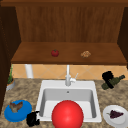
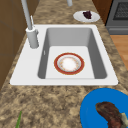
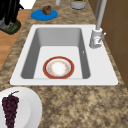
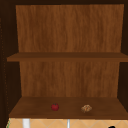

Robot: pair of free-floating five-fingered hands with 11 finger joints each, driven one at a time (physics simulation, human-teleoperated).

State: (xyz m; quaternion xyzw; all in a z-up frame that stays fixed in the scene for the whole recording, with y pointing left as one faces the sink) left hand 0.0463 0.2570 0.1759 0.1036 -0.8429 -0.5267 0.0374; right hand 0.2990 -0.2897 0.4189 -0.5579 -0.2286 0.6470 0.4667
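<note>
Front view: right hand point(image 1: 107, 76) grips unlabelled bottle point(image 1: 114, 82).

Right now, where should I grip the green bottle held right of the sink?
Round its wide body, coming from above. The green bottle is held tilted above the counter with its thin neck pointing back-right, and the right hand sits over the body end.

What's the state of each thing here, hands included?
left hand: curled, holding nothing, beside the blue plate
right hand: shut on the green bottle, bottle tilted above the counter
red-rimmed plate: flat in the sink
faucet: no water visible
white plate: holds grapes
apple: on the lower shelf
</note>
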